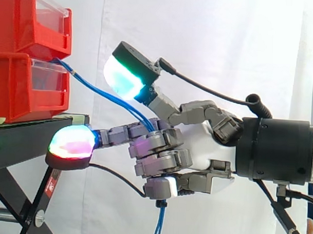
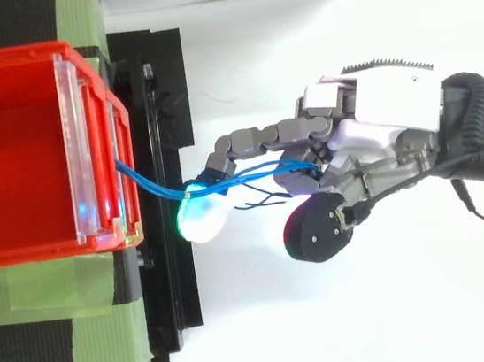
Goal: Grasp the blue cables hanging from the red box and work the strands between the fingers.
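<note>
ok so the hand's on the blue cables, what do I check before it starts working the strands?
1. Grip: ok, fingers of the hand curled round the blue cables.
2. Anchor: ok, they run out of the lower red bin.
3. Slack: ok, cables curve, not pulled straight.
4. Outstretched pad clear of the stand: cannot tell.
5. All strands caught: cannot tell.

Lighting is bright and diffuse in both views. In the side view the white curtain (image 1: pixel 226 42) is evenly lit, with soft fold shadows toward 12 o'clock. In the top view the white ground (image 2: pixel 331 312) is overexposed from 3 to 6 o'clock. The glowing fingertips (image 1: pixel 124 77) bloom. The clear bin front (image 2: pixel 77 149) carries a glint at 9 o'clock.
</note>
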